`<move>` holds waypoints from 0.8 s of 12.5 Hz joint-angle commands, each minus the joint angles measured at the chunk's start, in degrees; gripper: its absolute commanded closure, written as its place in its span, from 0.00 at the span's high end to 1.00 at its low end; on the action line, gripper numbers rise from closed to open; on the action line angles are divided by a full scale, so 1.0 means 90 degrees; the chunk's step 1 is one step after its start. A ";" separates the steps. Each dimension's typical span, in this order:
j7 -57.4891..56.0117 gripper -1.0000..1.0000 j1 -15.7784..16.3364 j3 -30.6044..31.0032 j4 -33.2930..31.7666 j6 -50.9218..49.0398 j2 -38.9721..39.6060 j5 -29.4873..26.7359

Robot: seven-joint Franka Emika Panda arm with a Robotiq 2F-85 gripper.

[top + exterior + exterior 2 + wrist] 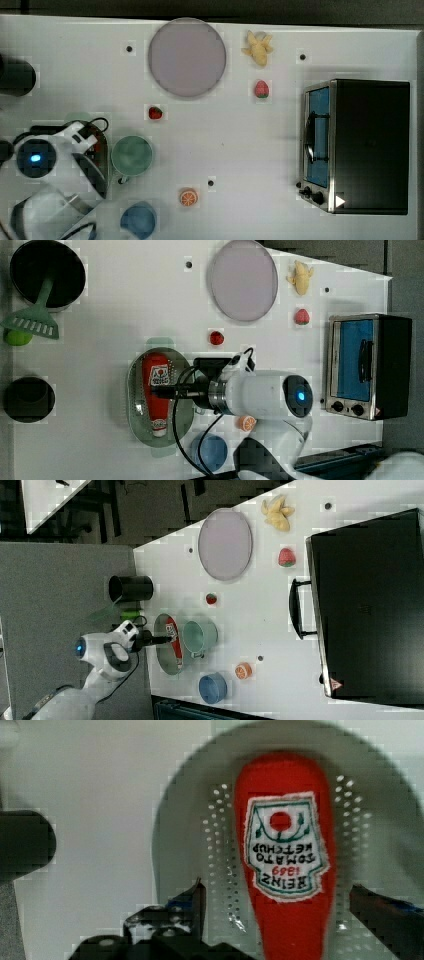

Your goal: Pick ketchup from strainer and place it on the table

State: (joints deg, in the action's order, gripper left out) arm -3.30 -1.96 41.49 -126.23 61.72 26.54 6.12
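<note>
The ketchup [155, 365] is a red squeeze bottle with a white label, lying lengthwise in the pale green perforated strainer [136, 400]. My gripper [162, 390] hangs just above the bottle's middle. In the wrist view the ketchup [285, 845] lies along the middle of the strainer [220, 845], and my gripper [287, 907] is open, one dark finger [192, 902] on each side of the bottle and neither touching it. The right view shows the ketchup [176, 652] in the strainer [165, 662] with the gripper [162, 640] over it. The white table [250, 150] carries everything.
A green cup [131, 155] stands close beside the strainer, with a blue cup [138, 220] and an orange slice [188, 197] nearby. Further off are a lilac plate [186, 56], two strawberries [155, 112] [261, 89], a banana [258, 47] and a toaster oven [360, 145].
</note>
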 commanded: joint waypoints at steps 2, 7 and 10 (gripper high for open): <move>0.0439 1.00 0.0116 -0.0146 0.0044 0.0362 0.0502 0.0019; 0.0439 0.84 0.0515 -0.0648 0.0075 0.0868 0.0943 0.0314; 0.0439 0.58 0.0650 -0.0687 0.0077 0.1133 0.0933 0.0375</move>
State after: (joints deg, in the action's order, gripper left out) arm -2.19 2.05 35.11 -126.34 71.56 35.87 9.13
